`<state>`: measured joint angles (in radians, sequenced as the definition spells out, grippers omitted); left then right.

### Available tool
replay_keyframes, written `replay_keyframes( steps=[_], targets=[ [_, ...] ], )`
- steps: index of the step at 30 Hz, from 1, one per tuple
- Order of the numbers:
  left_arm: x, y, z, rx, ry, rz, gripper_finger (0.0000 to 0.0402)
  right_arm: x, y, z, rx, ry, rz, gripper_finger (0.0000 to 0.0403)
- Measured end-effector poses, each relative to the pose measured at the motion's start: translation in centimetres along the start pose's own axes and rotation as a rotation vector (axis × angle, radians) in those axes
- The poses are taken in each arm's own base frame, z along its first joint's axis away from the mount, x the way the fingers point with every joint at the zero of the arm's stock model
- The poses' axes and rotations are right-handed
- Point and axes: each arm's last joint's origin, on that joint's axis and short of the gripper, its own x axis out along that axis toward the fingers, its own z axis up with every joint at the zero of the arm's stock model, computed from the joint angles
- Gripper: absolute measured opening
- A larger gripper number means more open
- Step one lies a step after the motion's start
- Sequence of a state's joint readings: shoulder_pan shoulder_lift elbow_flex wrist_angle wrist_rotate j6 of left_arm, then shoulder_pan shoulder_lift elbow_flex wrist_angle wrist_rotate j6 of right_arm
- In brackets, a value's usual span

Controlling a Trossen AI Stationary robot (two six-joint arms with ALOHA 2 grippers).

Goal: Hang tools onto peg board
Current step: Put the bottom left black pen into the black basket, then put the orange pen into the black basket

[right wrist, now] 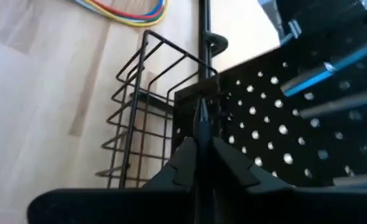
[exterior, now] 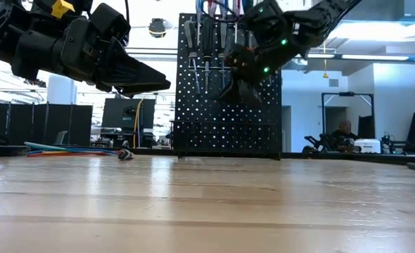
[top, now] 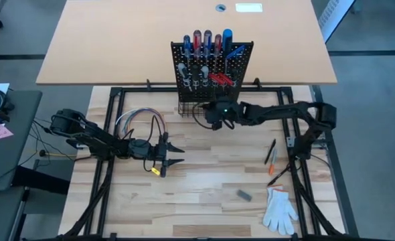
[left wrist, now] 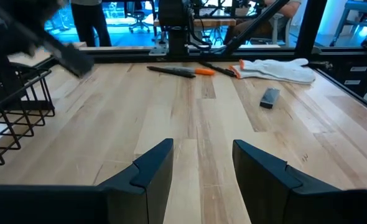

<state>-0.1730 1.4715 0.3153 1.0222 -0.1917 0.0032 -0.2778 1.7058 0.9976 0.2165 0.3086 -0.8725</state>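
The black peg board (top: 211,70) stands upright at the table's far middle. Several red, blue and black screwdrivers (top: 207,40) hang in its top row, and a wire basket (right wrist: 140,118) sits at its base. My right gripper (top: 214,120) hovers just in front of the board's lower left part, shut on a slim dark tool (right wrist: 201,118). My left gripper (top: 177,156) waits open over the table's left middle, with nothing between its fingers (left wrist: 152,168). More tools (top: 271,152) lie flat on the table at the right. My right gripper pinches the slim dark tool (right wrist: 201,127) between its two fingertips, and the tool sticks out ahead of them toward the peg board (right wrist: 277,124). It is clear of the table. Which end of the tool the fingers have does not show.
A loop of coloured wires (top: 140,120) lies at the far left. A white glove (top: 279,209) and a small grey block (top: 244,195) lie near the right front. Bare wood stretches between the two arms and along the front edge.
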Motion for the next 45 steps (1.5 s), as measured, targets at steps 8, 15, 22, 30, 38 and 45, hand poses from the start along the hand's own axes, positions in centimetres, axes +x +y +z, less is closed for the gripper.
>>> replay_keyframes(
  steps=[8,15,22,30,38,45],
  targets=[
    [0.0,0.0,-0.1,0.002,0.009,0.0,0.0162,1.6,1.3,-0.8,-0.028,0.03,0.025,0.0088],
    [0.0,0.0,-0.1,0.003,0.017,0.0,0.0162,1.5,0.8,-1.0,-0.021,0.037,0.013,0.0156],
    [0.0,0.0,-0.2,0.004,0.021,0.0,0.0162,-2.0,0.7,1.8,0.059,0.09,-0.105,0.0192],
    [0.0,0.0,-0.3,-0.002,0.034,0.0,0.0162,-10.1,4.9,4.8,0.21,0.137,0.167,0.0191],
    [0.0,0.0,-0.2,-0.01,0.027,-0.001,0.0162,-17.7,10.5,3.4,0.528,0.568,0.476,0.019],
    [0.0,0.0,-0.1,-0.006,0.017,0.0,0.0162,-22.7,13.0,1.7,0.377,0.824,0.515,0.0201]
  ],
)
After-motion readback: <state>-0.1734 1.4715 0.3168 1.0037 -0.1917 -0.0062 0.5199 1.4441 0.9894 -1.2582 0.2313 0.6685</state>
